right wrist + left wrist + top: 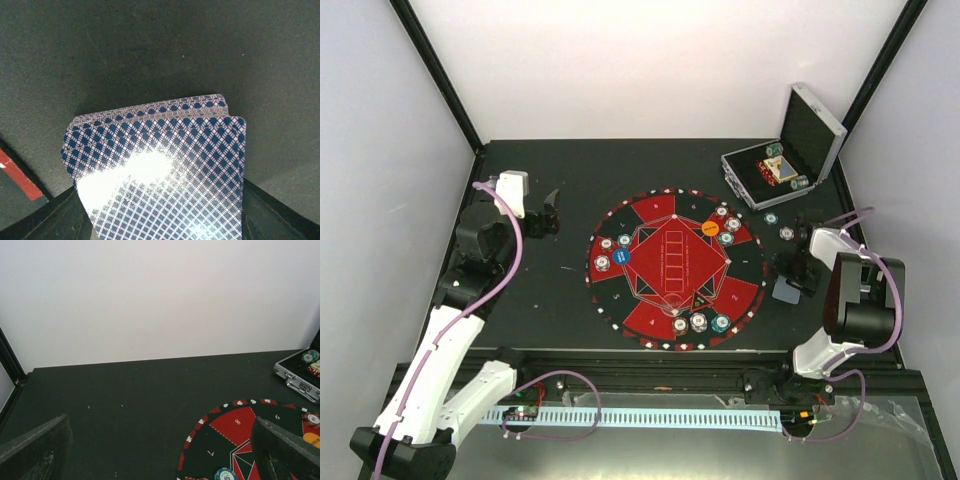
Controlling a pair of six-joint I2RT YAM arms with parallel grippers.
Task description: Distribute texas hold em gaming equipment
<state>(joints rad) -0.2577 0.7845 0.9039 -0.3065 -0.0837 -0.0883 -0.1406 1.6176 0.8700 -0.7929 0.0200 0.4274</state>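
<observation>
A stack of playing cards (pixel 155 165) with blue-checked backs lies on the dark table between the fingers of my right gripper (pixel 162 220). Both fingers stand at the stack's side edges, and the top card hides whether they press on it. From above, the cards (pixel 787 292) lie right of the mat under my right gripper (pixel 798 272). Poker chips (pixel 604 253) sit in small groups on the mat, with a blue disc (pixel 623 256) and an orange disc (pixel 710 228). My left gripper (pixel 545 212) stands open at the left, nothing between its fingers (pixel 35 450).
The round red-and-black mat (pixel 660 250) fills the table's middle. The open silver case (pixel 782 165) stands at the back right with chips inside. Two loose chips (pixel 779 226) lie between the case and the mat. White walls close in the table.
</observation>
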